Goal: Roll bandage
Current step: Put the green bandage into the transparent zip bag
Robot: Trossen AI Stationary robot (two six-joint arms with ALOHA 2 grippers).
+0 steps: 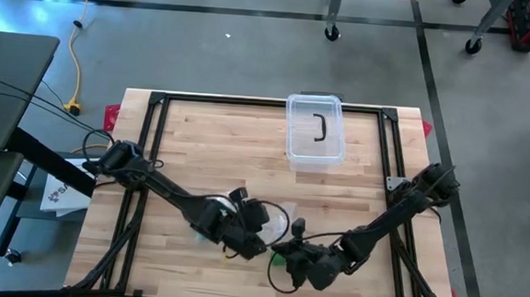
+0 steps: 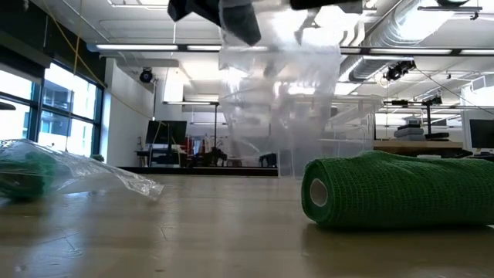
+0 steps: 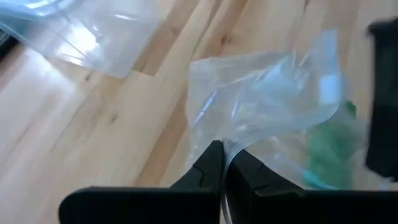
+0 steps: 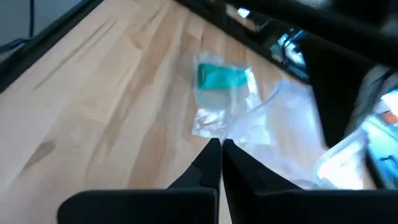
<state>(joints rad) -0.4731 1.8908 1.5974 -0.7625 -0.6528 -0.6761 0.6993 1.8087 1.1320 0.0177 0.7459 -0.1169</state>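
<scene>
Near the front edge of the table (image 1: 191, 153), both arms are meeting at the middle. From the left, the left gripper (image 3: 222, 163) is pinching the edge of a clear bag (image 3: 267, 99), with its fingers pressed together on the plastic. From the right, the right gripper (image 4: 220, 151) is also pinching that bag (image 4: 273, 127), fingers tight together. Between them the bag (image 2: 282, 85) is hanging above the wood. On the right in the low view, a green bandage roll (image 2: 397, 189) is lying on its side on the table. On the left in that view, a second bag with something green (image 2: 46, 174) is lying flat. Farther back, a clear box (image 1: 316, 129) is standing by the far edge.
</scene>
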